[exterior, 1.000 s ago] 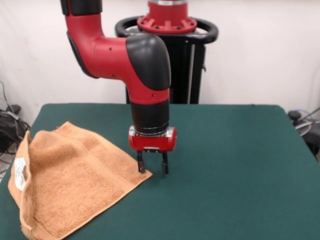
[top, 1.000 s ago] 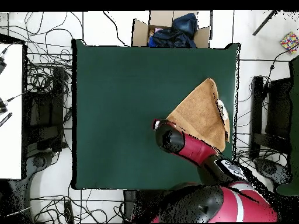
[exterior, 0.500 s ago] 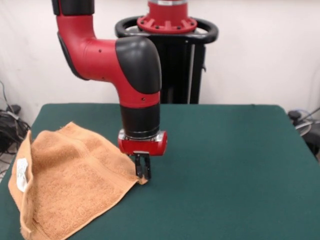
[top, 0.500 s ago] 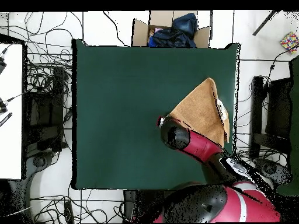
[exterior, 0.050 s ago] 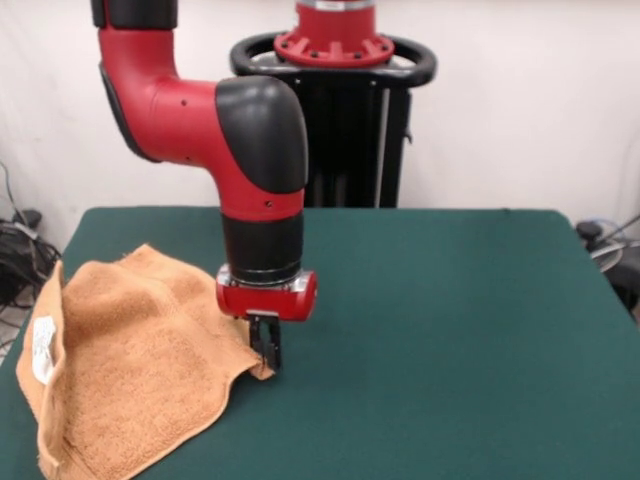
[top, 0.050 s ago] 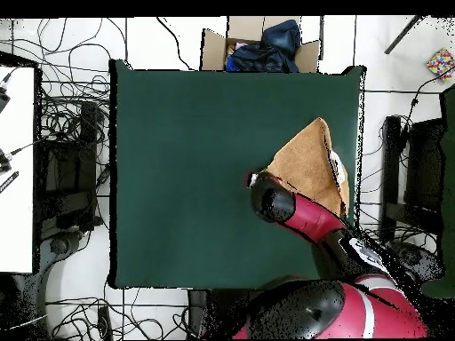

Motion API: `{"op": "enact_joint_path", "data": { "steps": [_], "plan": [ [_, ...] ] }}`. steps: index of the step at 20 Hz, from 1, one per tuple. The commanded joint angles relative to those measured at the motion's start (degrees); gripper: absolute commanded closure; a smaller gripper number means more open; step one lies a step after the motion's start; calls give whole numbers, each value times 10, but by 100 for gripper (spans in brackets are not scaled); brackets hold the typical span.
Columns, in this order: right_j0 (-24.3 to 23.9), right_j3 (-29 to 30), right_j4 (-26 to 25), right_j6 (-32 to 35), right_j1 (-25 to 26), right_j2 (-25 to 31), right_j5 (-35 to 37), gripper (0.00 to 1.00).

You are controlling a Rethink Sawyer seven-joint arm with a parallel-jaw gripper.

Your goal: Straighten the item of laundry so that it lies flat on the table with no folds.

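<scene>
Orange-tan towel point(exterior, 0.050 s ago: 130, 370) rumpled on green worktop point(exterior, 0.050 s ago: 450, 340), left edge folded up, claw point(exterior, 0.050 s ago: 265, 350) clamped on its corner

Front camera low across the table point(exterior, 0.050 s ago: 480, 330), overhead straight down; both sharing its top.

The arm point(top, 0.050 s ago: 307, 218) hides the towel's point(top, 0.050 s ago: 311, 164) nearer part overhead; the label point(exterior, 0.050 s ago: 41, 349) is too small to read.

One towel point(exterior, 0.050 s ago: 130, 370), three tables point(exterior, 0.050 s ago: 450, 340), one arm point(exterior, 0.050 s ago: 250, 150), one claw point(exterior, 0.050 s ago: 265, 345), one cardboard box point(top, 0.050 s ago: 258, 44).
</scene>
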Motion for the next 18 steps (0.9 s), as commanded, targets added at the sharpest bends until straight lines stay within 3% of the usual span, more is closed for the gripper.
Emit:
{"op": "enact_joint_path", "data": {
  "steps": [1, 6, 8, 13, 18],
  "plan": [
    [4, -2, 13, 105, -17, -13, 24, 100],
    [7, 166, 3, 128, -203, -25, 62, 100],
    [-3, 216, -1, 130, -249, -15, 57, 100],
    [49, 284, 12, 151, -319, -41, 46, 100],
    [56, 306, 32, 160, -318, -29, 39, 100]
  ]
}}
